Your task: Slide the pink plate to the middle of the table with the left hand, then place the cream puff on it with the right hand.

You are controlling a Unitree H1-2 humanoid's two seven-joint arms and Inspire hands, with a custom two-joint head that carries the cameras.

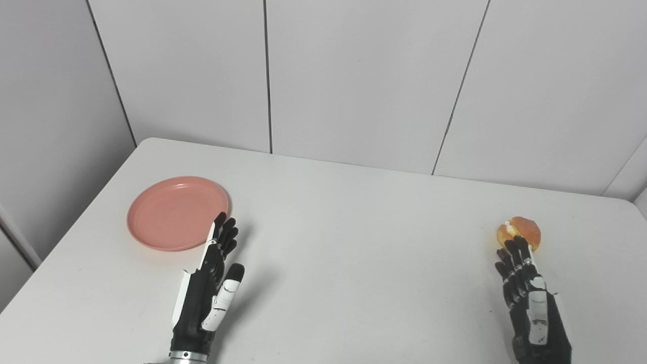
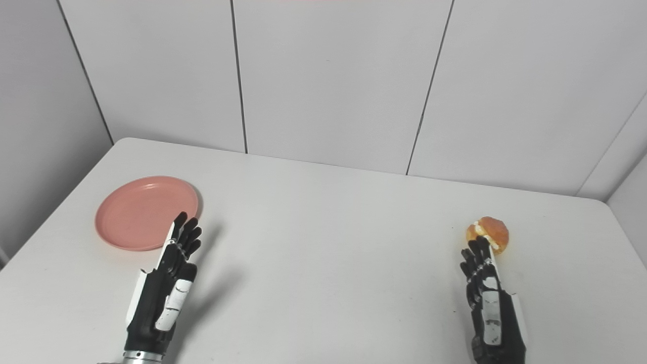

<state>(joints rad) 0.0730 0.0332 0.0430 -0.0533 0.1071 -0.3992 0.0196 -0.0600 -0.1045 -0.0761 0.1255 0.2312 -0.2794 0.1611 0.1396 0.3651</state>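
1. Both black robot hands hover empty, fingers extended: left hand (image 1: 210,283) at the round pink plastic plate (image 1: 174,212), right hand (image 1: 530,298) in front of the golden cream puff (image 1: 520,231).
2. Plate sits far left on the white bench (image 1: 354,242); neither step looks done.

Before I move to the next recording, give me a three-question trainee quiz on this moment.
1. True or false: the cream puff already sits on the pink plate.
2. Which hand is nearest the plate? A) left hand B) right hand
3. Fill in: the plate lies toward the table's ____ side.

Key: 1 false, since the puff lies on the table far right, by the right hand's fingertips. 2 A. 3 left.
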